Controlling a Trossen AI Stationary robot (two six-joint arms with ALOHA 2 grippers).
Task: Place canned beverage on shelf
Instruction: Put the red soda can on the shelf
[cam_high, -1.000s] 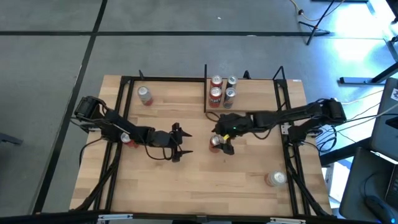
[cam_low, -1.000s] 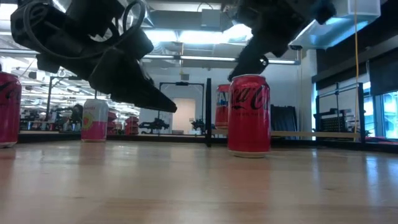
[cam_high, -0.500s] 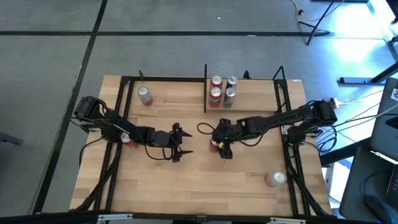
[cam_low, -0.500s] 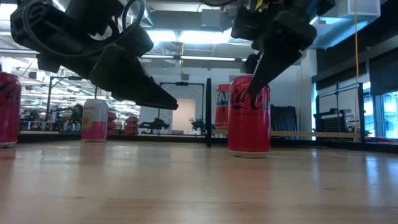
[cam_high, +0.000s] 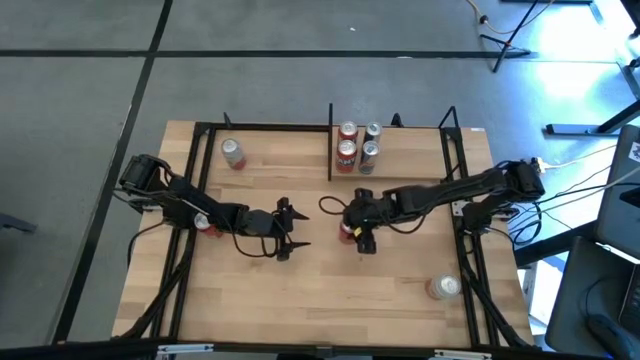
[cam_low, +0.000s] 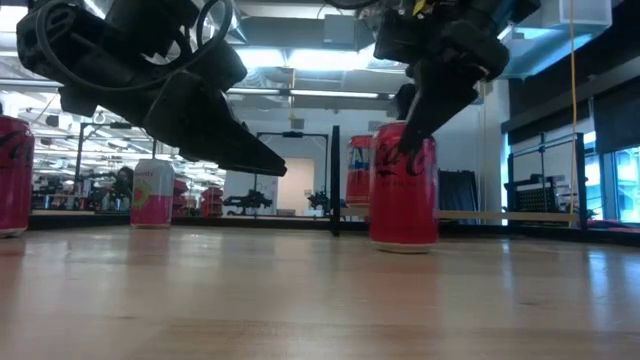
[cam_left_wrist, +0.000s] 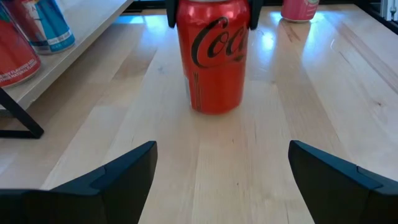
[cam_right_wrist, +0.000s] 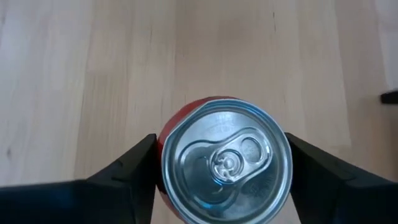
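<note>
Progress stands at the grasping step: the red cylindrical aluminium can (cam_high: 346, 232) stands upright on the pale butcher-block tabletop (cam_high: 320, 290), near its middle and short of the shelf (cam_high: 410, 150), a pale wooden board framed by thin black metal uprights at the far edge. Four cans (cam_high: 357, 144), red and silver-blue, already stand together on that board, so part of the stocking looks done. The right gripper (cam_right_wrist: 224, 163) hangs directly over the red can, one dark finger on each side of its silver lid. The right wrist view shows both fingers (cam_right_wrist: 127, 165) flush against the can's rim, so the jaws appear to be in contact; whether they clamp it firmly cannot be told, and the low view shows the can's base on the wood, not lifted. The left gripper (cam_high: 289, 229) waits just beside, low over the table and pointed at the same can, with its jaws spread wide and empty. Remaining, by judgement: secure the grip, lift, carry the can to the shelf and set it down beside the four. Three further cans stand elsewhere on the tabletop: a pink one (cam_high: 232, 153) at the far left, a red one (cam_high: 205, 224) under the left arm, and a pale one (cam_high: 444, 288) near the right front.
</note>
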